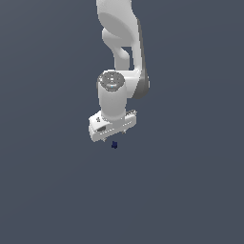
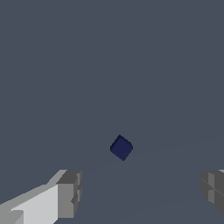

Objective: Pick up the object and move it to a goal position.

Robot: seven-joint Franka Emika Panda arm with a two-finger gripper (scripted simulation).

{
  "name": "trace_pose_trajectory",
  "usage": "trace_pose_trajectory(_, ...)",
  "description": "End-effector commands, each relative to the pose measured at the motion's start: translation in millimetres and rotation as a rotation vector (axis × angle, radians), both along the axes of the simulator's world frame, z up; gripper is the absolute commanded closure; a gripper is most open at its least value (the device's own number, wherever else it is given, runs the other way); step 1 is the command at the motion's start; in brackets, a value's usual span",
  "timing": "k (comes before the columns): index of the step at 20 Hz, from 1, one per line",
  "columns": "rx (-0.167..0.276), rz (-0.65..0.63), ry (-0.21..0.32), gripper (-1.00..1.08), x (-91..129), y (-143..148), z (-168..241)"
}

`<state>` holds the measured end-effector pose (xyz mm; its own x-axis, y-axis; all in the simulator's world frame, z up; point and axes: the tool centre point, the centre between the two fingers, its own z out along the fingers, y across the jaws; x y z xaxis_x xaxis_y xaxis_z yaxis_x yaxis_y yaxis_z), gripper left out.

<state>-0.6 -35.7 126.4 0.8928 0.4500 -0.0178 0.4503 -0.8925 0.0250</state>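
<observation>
The tiny dark navy-blue cube [image 1: 114,145] is plain, with no marks, and far smaller than the white robot tool [image 1: 116,137]. In the exterior view it sits near the middle of the frame, just under the tool, on a flat grey-blue tabletop [image 1: 190,190]. In the wrist view the cube [image 2: 121,147] is turned cornerwise, and the tool's two grey fingers [image 2: 70,192] stand wide apart, not touching it. All around is the same dull grey-blue.

place: computer-made test room | clue: flat grey-blue all around, no walls | clue: smooth white robot arm [image 1: 121,57]
</observation>
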Motion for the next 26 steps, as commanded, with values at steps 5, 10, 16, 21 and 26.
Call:
trace_pose_trajectory(5, 0.002, 0.182, 0.006, -0.92, -2, -2, -13)
trace_pose_trajectory(10, 0.006, 0.320, 0.010, -0.92, -4, -3, -23)
trace_pose_trajectory(16, 0.011, 0.487, 0.014, -0.92, -6, -4, -34)
trace_pose_trajectory(21, 0.016, 0.625, 0.015, -0.92, -7, -4, -44)
trace_pose_trajectory(26, 0.022, 0.755, 0.014, -0.92, -9, -4, -52)
